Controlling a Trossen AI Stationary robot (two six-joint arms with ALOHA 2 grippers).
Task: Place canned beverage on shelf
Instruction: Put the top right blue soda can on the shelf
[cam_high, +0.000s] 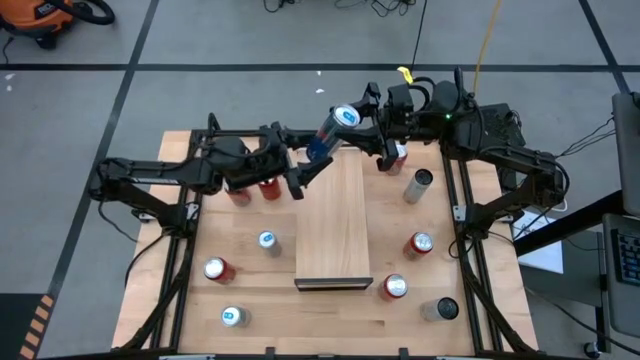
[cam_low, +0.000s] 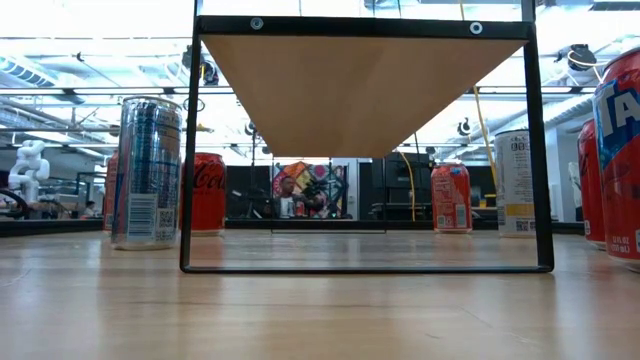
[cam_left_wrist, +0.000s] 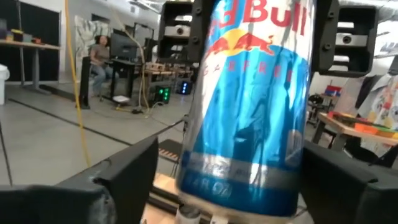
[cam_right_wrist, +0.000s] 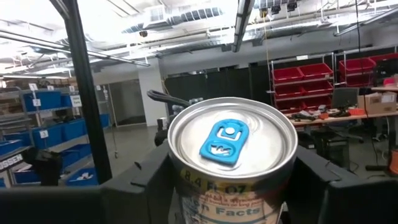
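A blue-and-silver Red Bull can (cam_high: 335, 128) hangs tilted in the air over the far end of the shelf (cam_high: 333, 225), a long pale wood panel on a dark frame. The shelf's underside shows in the low view (cam_low: 360, 90). My right gripper (cam_right_wrist: 233, 186) comes from the far right and is shut on the can near its top. My left gripper (cam_left_wrist: 242, 186) comes from the left. It is open, with a finger on either side of the can's bottom end and a gap showing beside one finger (cam_left_wrist: 134, 171). My right gripper pinches the can's side wall just below the lid (cam_right_wrist: 186, 186) between its two fingers, which reach from the table's far right along the can's length. The can is lifted clear of the shelf and tilted, with its lid toward the far right and its bottom toward my left gripper.
Two red cans (cam_high: 255, 190) stand under my left arm and another (cam_high: 397, 155) under my right arm. More cans stand around the shelf: silver-topped (cam_high: 267, 240) (cam_high: 233, 316), red (cam_high: 216, 268) (cam_high: 420, 244) (cam_high: 394, 287), silver (cam_high: 419, 185), dark (cam_high: 441, 309).
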